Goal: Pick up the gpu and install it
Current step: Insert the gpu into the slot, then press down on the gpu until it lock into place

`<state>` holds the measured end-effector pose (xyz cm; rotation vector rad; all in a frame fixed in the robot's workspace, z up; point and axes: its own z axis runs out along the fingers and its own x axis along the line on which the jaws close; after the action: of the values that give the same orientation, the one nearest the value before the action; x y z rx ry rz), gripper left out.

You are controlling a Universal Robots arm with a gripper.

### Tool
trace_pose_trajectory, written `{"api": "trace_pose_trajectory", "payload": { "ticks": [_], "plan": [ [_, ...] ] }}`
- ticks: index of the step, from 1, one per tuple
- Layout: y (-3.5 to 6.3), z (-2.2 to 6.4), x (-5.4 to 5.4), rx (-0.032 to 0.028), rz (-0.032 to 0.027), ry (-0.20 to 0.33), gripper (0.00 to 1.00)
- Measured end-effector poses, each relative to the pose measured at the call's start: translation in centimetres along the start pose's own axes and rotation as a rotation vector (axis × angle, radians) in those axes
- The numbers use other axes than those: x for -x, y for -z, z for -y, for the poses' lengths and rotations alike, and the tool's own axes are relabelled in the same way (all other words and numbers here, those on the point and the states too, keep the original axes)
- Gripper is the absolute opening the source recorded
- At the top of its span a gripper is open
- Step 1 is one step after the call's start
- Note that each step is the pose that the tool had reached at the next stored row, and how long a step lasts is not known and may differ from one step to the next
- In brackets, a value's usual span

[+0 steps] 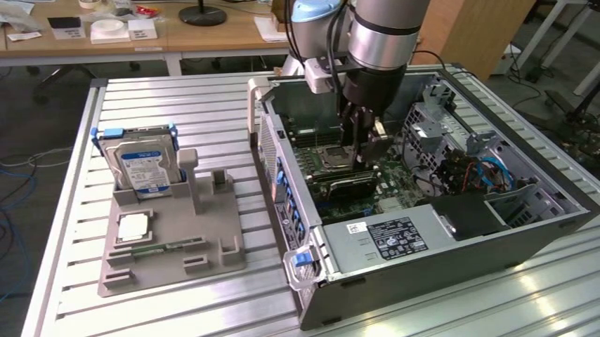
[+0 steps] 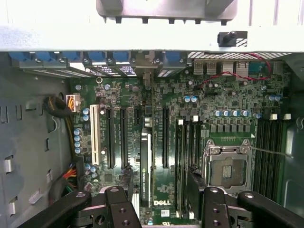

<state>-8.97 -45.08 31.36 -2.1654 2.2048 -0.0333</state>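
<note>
On the exterior view's left we are seeing the grey parts fixture lying on the slatted tabletop, with the silver hard drive standing in its rack and a memory stick lying flat near the front. Moving right, the open computer case is lying on its side, and our gripper is reaching down into it over the motherboard. In the wrist view the gpu is standing on edge in an expansion slot, between the fingers, which are standing spread wide on either side and not clamping it. We judge the card is already sitting in its slot, so doing this step well means keeping the fingers clear of the card's faces and of the neighbouring slots, and making sure it is seated evenly along its length with the end bracket meeting the case's rear wall.
</note>
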Motion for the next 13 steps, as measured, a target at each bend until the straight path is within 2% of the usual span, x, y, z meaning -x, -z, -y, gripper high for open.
{"api": "trace_pose_trajectory", "payload": {
  "ticks": [13],
  "plan": [
    [0.19,0.11,0.02,0.0004,0.0000,0.000,0.58]
  ]
}}
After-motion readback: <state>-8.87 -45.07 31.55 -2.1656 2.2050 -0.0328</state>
